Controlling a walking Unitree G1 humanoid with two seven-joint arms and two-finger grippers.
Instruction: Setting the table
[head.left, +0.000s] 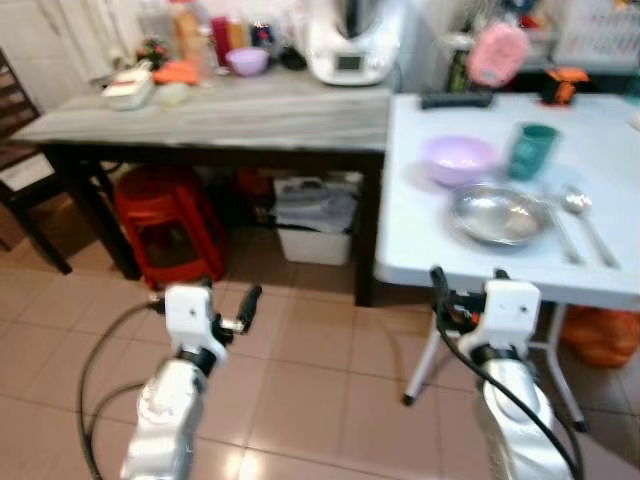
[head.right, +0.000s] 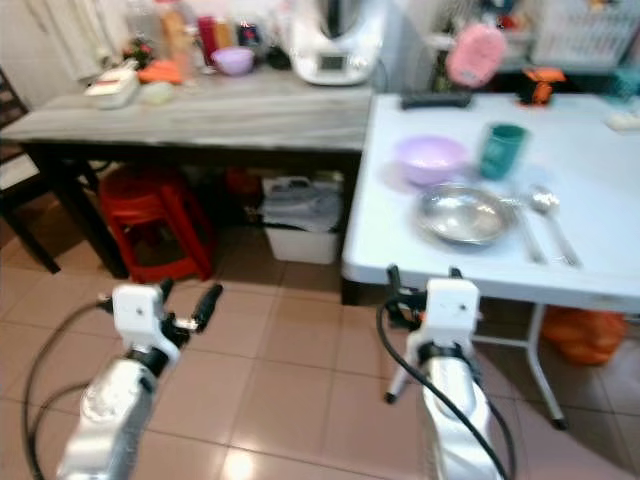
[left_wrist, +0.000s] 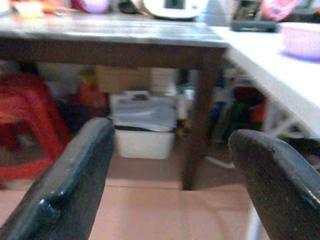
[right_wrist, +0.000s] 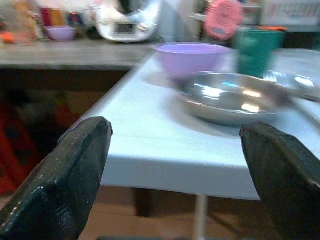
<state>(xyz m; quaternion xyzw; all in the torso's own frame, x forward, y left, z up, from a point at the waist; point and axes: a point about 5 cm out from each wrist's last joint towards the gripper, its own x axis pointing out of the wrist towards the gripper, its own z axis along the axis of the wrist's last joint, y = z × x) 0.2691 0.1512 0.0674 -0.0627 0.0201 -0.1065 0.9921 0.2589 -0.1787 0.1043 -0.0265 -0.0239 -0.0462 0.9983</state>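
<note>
white folding table (head.left: 420, 240) carries a round shiny steel plate (head.left: 497, 214), with a lilac plastic bowl (head.left: 458, 158) and teal plastic cup (head.left: 532, 150) just behind it; both look empty. a metal fork and spoon lie right of the plate, long axes running front to back. right pincer (head.left: 466, 290) is nearer, just short of the table edge, wide open, holding nothing. left pincer (head.left: 205, 300) hovers over the tiled floor (head.left: 300, 380), open, empty.

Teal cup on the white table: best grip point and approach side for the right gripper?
Grip the teal cup mid-wall, coming level from the table's near edge, slightly right. It stands upright with straight sides. The purple bowl sits to its left and the steel plate in front, so the right gripper, open, should pass above the plate.
</note>
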